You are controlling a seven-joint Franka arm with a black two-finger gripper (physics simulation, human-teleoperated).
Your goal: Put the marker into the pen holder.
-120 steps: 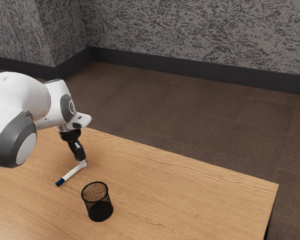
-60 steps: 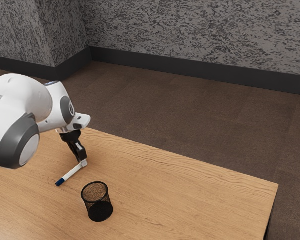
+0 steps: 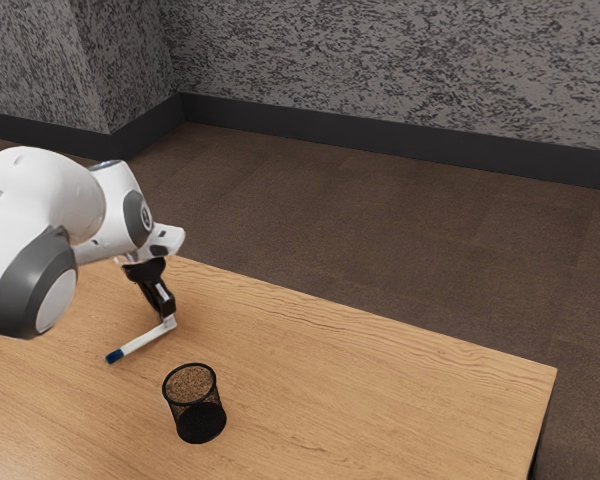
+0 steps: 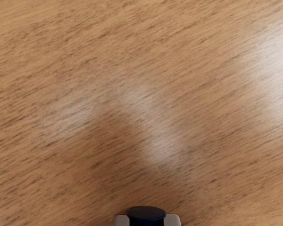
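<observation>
Wall [image 3: 400, 60]: grey, mottled with dark irregular streaks. At the exterior view's left, a wall section [image 3: 35, 65] of matching finish projects forward and forms a corner. Baseboard [image 3: 400, 140]: plain, dark, fitted along the foot of both. Floor [image 3: 400, 240]: brown, matte, with faint straight seams. Surface [image 3: 380, 400]: light brown wood, straight edges; one corner points toward the exterior view's right, with a dark side face below. Grain: fine dark streaks, visible in the wrist view. Lighting: soft; pale reflections and a diffuse shaded area lie on the wood.
</observation>
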